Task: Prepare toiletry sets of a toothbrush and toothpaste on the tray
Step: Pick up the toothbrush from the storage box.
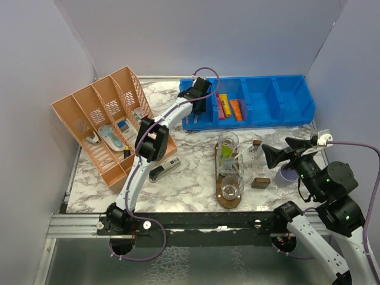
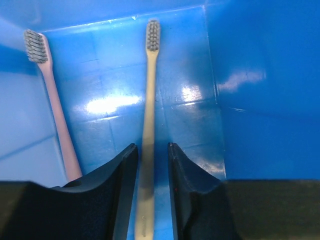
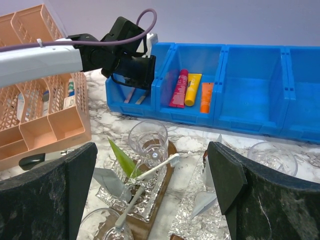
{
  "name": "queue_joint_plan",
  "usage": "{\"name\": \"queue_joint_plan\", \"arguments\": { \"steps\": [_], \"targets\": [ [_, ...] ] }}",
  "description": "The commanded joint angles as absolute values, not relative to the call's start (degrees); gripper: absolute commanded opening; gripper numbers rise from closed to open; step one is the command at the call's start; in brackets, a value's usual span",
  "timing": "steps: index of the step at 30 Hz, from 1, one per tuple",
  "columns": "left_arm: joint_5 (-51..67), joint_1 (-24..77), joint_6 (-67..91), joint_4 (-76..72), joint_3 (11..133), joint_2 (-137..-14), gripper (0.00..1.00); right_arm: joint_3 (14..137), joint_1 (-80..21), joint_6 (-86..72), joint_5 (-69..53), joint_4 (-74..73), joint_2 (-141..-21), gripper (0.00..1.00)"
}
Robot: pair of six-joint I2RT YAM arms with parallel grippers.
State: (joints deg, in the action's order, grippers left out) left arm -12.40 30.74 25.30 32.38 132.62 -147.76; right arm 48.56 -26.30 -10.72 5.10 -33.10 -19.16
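My left gripper [image 1: 199,100] reaches into the leftmost compartment of the blue bin [image 1: 279,102]. In the left wrist view its jaws [image 2: 152,147] are open a little and straddle the handle of a beige toothbrush [image 2: 149,100] lying on the bin floor. A pink toothbrush [image 2: 52,105] lies beside it. The dark wooden tray [image 1: 228,204] holds two clear tumblers. One of them [image 1: 227,144] holds a lime green tube [image 3: 121,157] and a white toothbrush [image 3: 155,167]. My right gripper [image 1: 269,156] is wide open and empty, right of the tray [image 3: 144,230].
Red [image 3: 178,88], yellow [image 3: 192,89] and orange [image 3: 206,96] tubes lie in the bin's second compartment. The orange divided basket [image 1: 101,127] stands at the left. A black stapler-like object [image 1: 163,171] lies near it. A purple cup [image 1: 288,174] and a loose tumbler [image 3: 272,157] stand right of the tray.
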Motion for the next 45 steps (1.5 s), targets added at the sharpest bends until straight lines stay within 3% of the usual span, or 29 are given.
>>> {"name": "queue_joint_plan", "arguments": {
  "steps": [1, 10, 45],
  "targets": [
    [-9.6, 31.4, 25.3, 35.1, 130.4, -147.7, 0.29, 47.7, -26.5, -10.0, 6.4, -32.4, -18.2, 0.93],
    [-12.3, 31.5, 21.9, 35.1, 129.0, -147.2, 0.00, 47.6, -26.5, -9.9, 7.0, -32.4, -17.6, 0.93],
    [-12.4, 31.1, 17.8, 30.4, 125.6, -133.2, 0.00, 47.3, -26.5, -10.2, 8.2, -32.5, -18.2, 0.93]
  ]
}}
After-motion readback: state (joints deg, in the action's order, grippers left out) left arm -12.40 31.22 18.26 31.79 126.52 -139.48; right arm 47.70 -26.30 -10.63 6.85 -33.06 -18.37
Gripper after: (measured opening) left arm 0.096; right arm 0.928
